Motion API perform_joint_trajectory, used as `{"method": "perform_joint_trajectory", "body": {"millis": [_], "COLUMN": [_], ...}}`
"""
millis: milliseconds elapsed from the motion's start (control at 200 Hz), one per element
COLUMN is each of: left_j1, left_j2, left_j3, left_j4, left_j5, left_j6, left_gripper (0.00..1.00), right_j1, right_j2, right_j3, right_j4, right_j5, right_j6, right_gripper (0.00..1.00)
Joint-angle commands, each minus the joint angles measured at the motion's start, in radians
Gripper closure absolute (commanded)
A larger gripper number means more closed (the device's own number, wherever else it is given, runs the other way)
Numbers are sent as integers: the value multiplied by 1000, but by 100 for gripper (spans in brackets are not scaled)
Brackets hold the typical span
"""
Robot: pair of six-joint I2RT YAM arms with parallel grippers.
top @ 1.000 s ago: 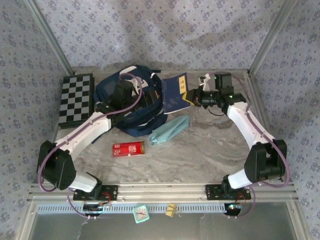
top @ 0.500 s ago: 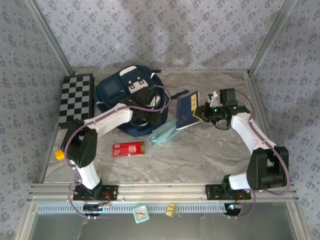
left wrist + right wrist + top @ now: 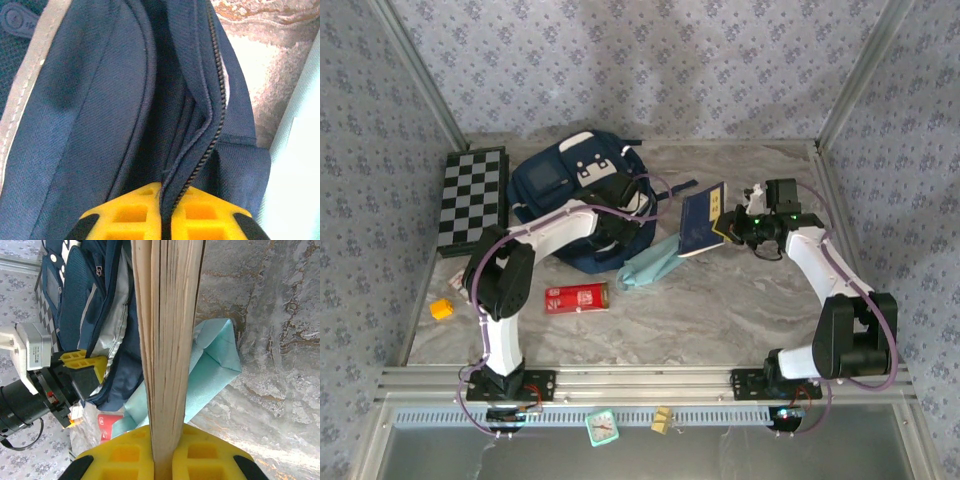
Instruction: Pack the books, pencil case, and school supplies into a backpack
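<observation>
Left wrist: pinching backpack (image 3: 90,110) zipper edge tight with left tool (image 3: 167,192). Gripping a book (image 3: 167,330) edge-on with right tool (image 3: 165,432).

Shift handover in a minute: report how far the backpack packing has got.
Done: the backpack is unzipped; what is inside is hidden. In hand: the left gripper pinches its zip edge, and the right gripper holds a navy book beside it. Left: the teal pencil case, red box and orange block lie on the table.
</observation>
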Motion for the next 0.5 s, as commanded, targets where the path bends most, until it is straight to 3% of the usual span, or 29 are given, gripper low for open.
{"method": "perform_joint_trajectory", "body": {"millis": [0,315,495], "left_j1": [2,13,48], "left_j2": [-52,-209,-267], "left_j3": [50,180,233], "left_j4": [-3,-51,-46], "left_j5": [-17,-209,-216], "left_j6": [5,-53,-93], "left_gripper": [99,100,100], "right_j1": [0,140,284], "right_j2": [12,34,161], "right_j3": [30,61,135], "right_j4": [11,124,254], "right_j5": [-43,-107,-56], "right_j6": [-12,137,224], "right_gripper": [100,100,100]}}
